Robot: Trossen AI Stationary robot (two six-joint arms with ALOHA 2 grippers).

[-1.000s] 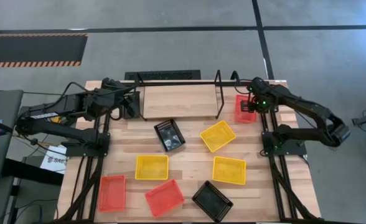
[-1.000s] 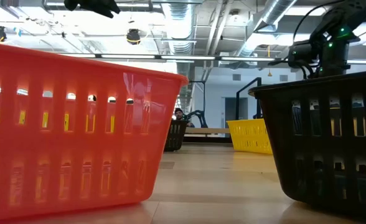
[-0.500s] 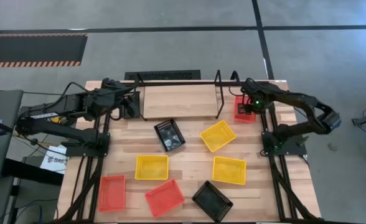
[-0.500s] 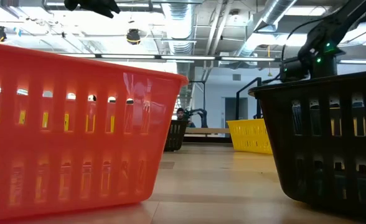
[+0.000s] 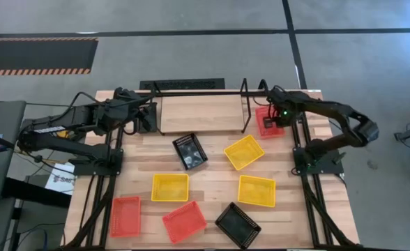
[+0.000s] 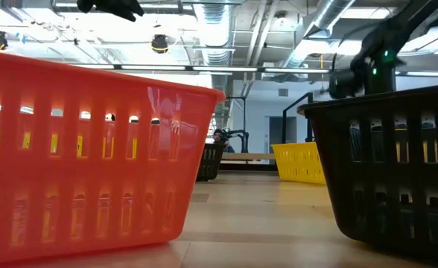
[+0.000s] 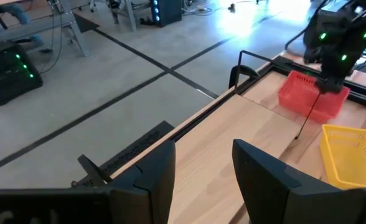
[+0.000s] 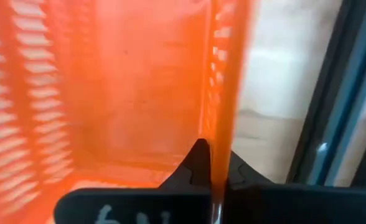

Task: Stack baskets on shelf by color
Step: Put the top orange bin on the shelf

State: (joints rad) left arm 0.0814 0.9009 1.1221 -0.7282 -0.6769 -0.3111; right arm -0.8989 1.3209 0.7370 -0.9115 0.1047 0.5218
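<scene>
The shelf (image 5: 201,111) stands at the table's far edge, its wooden board bare. A red basket (image 5: 269,123) sits just right of the shelf's right end loop, and my right gripper (image 5: 279,115) is shut on it. My left gripper (image 7: 201,180) hovers open over the shelf's left end (image 5: 146,118) and holds nothing. Loose on the table lie two black baskets (image 5: 190,151) (image 5: 237,224), three yellow ones (image 5: 244,152) (image 5: 170,187) (image 5: 256,190) and two red ones (image 5: 125,215) (image 5: 184,222). My right gripper pinches the red basket's side wall (image 8: 219,146), the one facing the table's right edge. One finger (image 8: 198,163) is inside the basket and the other is outside. The fingers come from above, pointing down. The basket stays level; I cannot tell whether it is off the table.
A black frame rail (image 8: 332,124) runs close along the held basket's outer side. The shelf's right end loop (image 5: 245,104) stands right beside that basket. In the low view a red basket (image 6: 92,149) and a black one (image 6: 390,171) fill the foreground.
My right gripper has gone a little toward the table's left edge, nearer the shelf's right end, and stands over the red basket's wall. My left arm has kept still.
</scene>
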